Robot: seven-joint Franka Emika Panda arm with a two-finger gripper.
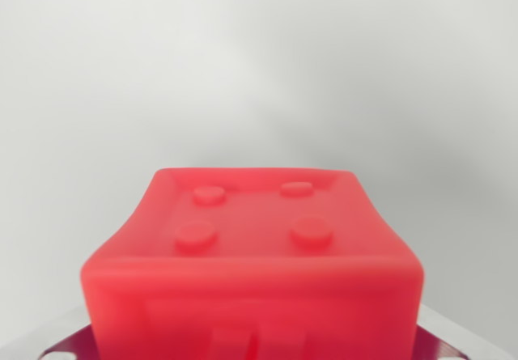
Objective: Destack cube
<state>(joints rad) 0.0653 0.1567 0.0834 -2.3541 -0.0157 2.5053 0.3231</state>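
Red cube [247,267] fills the lower middle of the wrist view, very close to the camera and a bit out of focus. Top face has a raised rim and four round studs [253,213] in a two-by-two square. Front face runs off the bottom edge of the picture; some moulded ridges show low on it, too blurred to read.

Metal parts [453,340] peek out at the wrist view's lower left and lower right corners, just beside or behind the cube's bottom corners. Probably part of the jaws, but the fingertips are not seen. Cannot tell how far open the jaws stand, or whether they grip the cube.

Background is plain light grey, soft shadow on the wrist view's right side. No edge or corner of a bench can be made out, so the cube's place on it cannot be given. Whether the cube sits on another cube, on the surface, or is lifted cannot be told; its underside is out of frame.
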